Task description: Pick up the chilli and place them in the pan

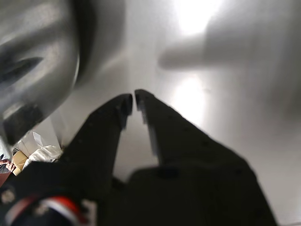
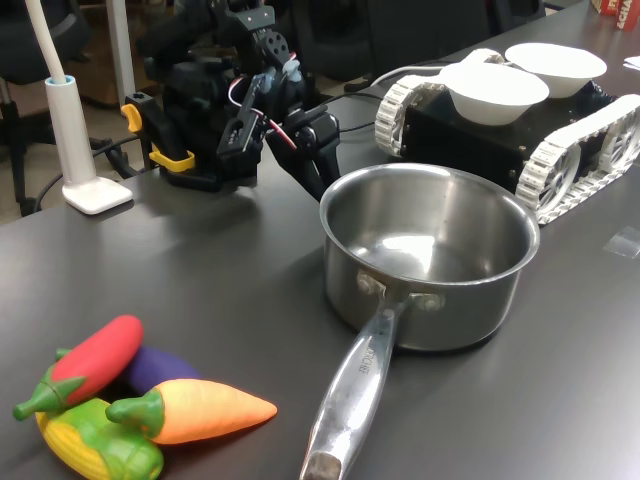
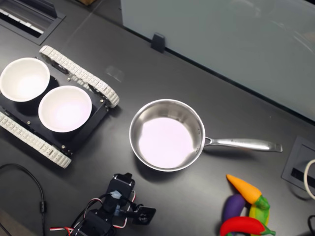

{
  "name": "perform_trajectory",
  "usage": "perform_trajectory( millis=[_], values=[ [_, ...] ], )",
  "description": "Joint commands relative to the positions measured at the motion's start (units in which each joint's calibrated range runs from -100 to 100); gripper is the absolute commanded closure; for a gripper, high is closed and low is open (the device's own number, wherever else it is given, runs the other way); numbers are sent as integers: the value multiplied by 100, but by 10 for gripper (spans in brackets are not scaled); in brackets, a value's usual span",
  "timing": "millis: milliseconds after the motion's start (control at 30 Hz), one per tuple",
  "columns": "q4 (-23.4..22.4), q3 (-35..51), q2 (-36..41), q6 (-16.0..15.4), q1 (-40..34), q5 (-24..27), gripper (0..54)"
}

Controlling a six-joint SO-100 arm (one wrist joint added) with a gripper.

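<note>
Chilli (image 2: 97, 356) sits at the near left of the first exterior view, stacked over a purple eggplant (image 2: 155, 366), with an orange carrot (image 2: 200, 410) in front and a toy corn (image 2: 95, 445) underneath. Same pile at the lower right of the second exterior view, chilli (image 3: 242, 226) nearest the bottom edge. Well apart from the pan (image 2: 430, 262), which stands empty mid-table, handle pointing toward the veg in both exterior views.

Gripper (image 1: 132, 101) parked low just beside the pan's far wall, fingertips pinched together, nothing between them in the wrist view. So: clenched on nothing. Black arm (image 2: 240, 95) folded back near its base, on the far side of the pan from the pile.

Looks like the very start: reach not begun, chilli untouched.

Tips for doing the reach well, just a guess from the layout:
- Spread the fingers first, before getting anywhere near the pile.
- Lift clear of the pan rim and swing around or over; the long handle lies off the path, but still worth staying high.
- Come down on the chilli from above, across its narrow width, at the plump red middle rather than the green stem end.
- Chilli rests on the eggplant, so a sideways nudge probably rolls it off or drags the carrot along. Straight down, close gently, straight up.
- Smooth plastic, likely slippery; centre it between the pads before squeezing.

White bowls (image 2: 495, 90) on the tracked vehicle (image 2: 560, 150) behind: nothing to do with this, best ignored.
</note>
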State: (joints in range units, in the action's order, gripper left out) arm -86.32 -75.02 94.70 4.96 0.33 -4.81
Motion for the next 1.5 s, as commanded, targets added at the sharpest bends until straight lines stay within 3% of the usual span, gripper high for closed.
perform_trajectory(
  millis=[0, 367, 967, 1233, 1467],
  values=[
    [-157, 683, 75, 59, 139, -73, 536],
    [-592, 1210, 75, 50, 208, -73, 536],
    [-729, 2037, 58, 50, 150, -93, 536],
    [-737, 2564, -499, 50, 162, -5, 536],
    [-908, 3645, -1207, -25, 139, -39, 536]
  ],
)
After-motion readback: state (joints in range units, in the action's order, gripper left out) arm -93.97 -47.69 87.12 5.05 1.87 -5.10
